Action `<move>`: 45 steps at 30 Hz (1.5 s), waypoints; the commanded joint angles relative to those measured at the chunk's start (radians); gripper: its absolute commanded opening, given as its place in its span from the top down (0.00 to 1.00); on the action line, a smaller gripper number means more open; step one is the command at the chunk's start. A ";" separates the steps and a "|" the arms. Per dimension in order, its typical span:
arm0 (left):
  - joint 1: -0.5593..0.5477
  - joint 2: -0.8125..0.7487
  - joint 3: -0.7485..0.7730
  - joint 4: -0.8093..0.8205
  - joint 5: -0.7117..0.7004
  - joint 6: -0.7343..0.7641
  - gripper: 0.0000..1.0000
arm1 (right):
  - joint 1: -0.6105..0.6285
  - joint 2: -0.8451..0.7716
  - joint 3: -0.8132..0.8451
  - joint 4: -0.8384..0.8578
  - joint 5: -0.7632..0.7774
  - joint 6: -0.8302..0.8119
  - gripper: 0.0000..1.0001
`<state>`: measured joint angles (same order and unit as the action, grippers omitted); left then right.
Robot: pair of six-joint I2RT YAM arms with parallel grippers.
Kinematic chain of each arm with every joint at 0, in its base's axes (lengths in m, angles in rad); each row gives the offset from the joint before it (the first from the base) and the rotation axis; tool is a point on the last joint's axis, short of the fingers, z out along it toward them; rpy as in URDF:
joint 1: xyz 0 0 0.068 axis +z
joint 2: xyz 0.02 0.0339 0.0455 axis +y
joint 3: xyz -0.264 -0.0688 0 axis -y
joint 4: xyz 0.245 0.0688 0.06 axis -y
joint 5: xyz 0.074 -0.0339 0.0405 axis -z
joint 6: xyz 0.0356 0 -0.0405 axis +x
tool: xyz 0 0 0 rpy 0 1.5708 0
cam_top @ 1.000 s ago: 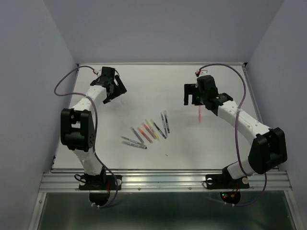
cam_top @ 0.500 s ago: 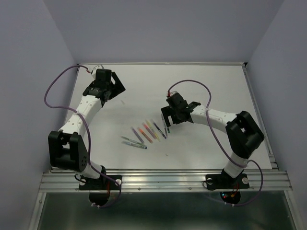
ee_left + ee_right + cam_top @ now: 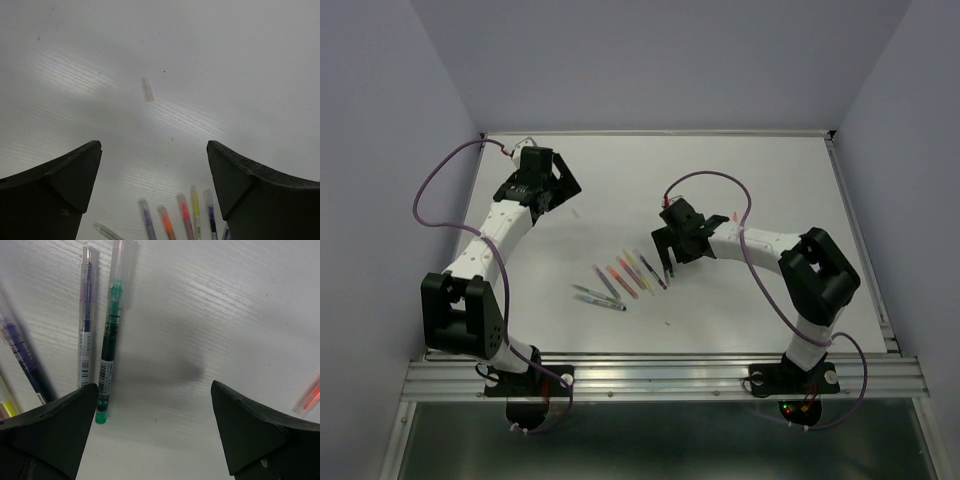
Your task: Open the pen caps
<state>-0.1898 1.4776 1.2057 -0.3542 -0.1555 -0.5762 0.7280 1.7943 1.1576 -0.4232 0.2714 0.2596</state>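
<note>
The right arm is the one that matters here. The pens (image 3: 628, 275) are fanned out in a row around the middle of the table (image 3: 760, 170). The right gripper (image 3: 668, 252) hangs right at the right-hand end of that row, fingers spread wide with nothing in them. The left gripper (image 3: 542, 192) is off in the far-left part of the table, well apart from the row. It's also spread and empty, so the right one is clearly nearer.

In the right wrist view the green pen (image 3: 107, 352) is the closest candidate, but it isn't between the fingers. It lies over by the finger on the left of that view, with a purple pen (image 3: 86, 315) just beside it on the outer side. Its long axis runs roughly near-to-far, across the line the fingers close along, which is a good orientation for a pinch. Its cap (image 3: 122, 275) looks clear and sits on the far end.

My guess is the gripper needs a small sideways shift toward the row before dropping, and the purple neighbour is close enough to get caught too.

The left wrist view also shows a small pale sleeve (image 3: 147, 90) lying alone on the table, probably a loose cap.
</note>
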 commanded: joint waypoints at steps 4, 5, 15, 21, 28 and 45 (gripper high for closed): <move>-0.002 -0.031 -0.005 0.024 -0.016 0.006 0.01 | 0.008 0.040 0.056 0.001 0.022 0.021 0.00; -0.002 -0.031 -0.003 0.024 -0.016 0.007 0.01 | 0.008 0.054 0.060 0.001 0.022 0.023 0.00; -0.002 -0.031 -0.001 0.024 -0.015 0.007 0.01 | 0.008 0.111 0.091 0.004 0.022 0.058 0.24; -0.002 -0.031 -0.003 0.024 -0.016 0.007 0.01 | 0.008 0.122 0.080 0.012 -0.014 0.076 0.46; -0.002 -0.030 -0.008 0.029 0.000 0.007 0.01 | 0.008 0.117 0.039 0.038 -0.054 0.096 0.73; -0.118 -0.065 -0.092 0.285 0.434 -0.028 0.01 | 0.008 -0.150 0.004 0.230 -0.087 -0.042 0.99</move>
<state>-0.2520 1.4445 1.1225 -0.1890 0.1383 -0.5838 0.7326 1.8160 1.1774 -0.3389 0.2497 0.2729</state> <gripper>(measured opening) 0.986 0.136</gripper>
